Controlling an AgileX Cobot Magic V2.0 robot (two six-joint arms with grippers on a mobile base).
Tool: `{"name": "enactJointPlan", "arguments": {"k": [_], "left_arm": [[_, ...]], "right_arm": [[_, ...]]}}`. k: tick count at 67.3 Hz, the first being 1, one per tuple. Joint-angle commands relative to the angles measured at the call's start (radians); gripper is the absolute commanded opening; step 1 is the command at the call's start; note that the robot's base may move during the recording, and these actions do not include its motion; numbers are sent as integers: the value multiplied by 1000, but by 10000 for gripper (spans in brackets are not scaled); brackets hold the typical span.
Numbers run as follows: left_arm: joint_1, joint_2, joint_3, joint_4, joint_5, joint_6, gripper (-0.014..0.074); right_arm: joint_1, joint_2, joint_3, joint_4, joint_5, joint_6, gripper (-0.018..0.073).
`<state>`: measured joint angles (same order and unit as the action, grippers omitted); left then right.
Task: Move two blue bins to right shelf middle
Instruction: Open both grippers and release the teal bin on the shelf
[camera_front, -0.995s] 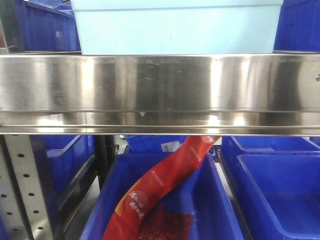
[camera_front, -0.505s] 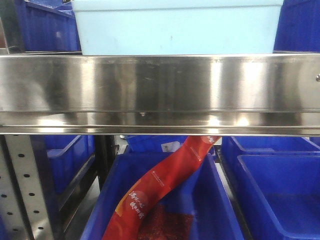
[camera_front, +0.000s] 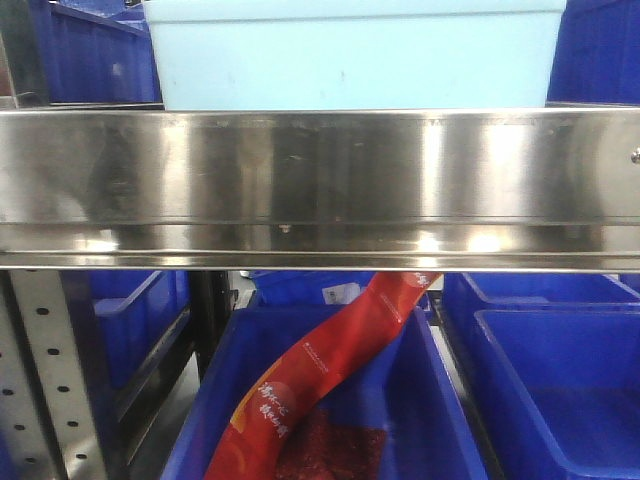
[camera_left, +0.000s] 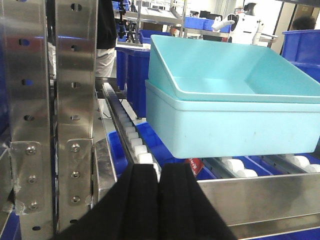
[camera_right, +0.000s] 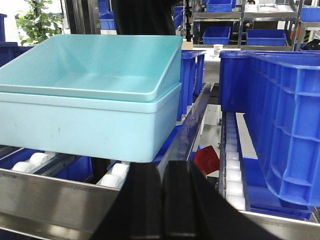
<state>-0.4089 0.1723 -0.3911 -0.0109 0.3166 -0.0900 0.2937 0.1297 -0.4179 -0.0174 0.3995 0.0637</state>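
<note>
Two pale blue bins are nested one inside the other, the upper one (camera_left: 215, 65) tilted in the lower one (camera_left: 225, 125). They rest on white rollers of a steel shelf. The front view shows the stack (camera_front: 350, 55) above the shelf's front rail (camera_front: 320, 180). My left gripper (camera_left: 159, 175) is shut and holds nothing, just in front of the rail near the stack's left corner. My right gripper (camera_right: 165, 172) is also shut and holds nothing, below the right corner of the stack's lower bin (camera_right: 85, 125); the upper bin (camera_right: 100, 65) sits inside it.
Dark blue bins stand to the right of the stack (camera_right: 280, 115) and on the level below (camera_front: 560, 380). A red packet (camera_front: 330, 370) stands in the lower middle bin. A perforated steel upright (camera_left: 30, 100) rises at the left. Roller tracks (camera_right: 231, 165) run back along the shelf.
</note>
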Motion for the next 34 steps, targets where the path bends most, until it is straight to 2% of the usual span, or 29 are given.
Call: {"name": "enactJointPlan", "arguments": {"k": [1, 34], "left_arm": [[-5, -6, 1, 1, -12, -7, -111], [-5, -6, 1, 1, -13, -7, -111]], "right_arm": [[-4, -5, 2, -12, -26, -3, -158], [-4, -5, 2, -12, -26, -3, -158]]}}
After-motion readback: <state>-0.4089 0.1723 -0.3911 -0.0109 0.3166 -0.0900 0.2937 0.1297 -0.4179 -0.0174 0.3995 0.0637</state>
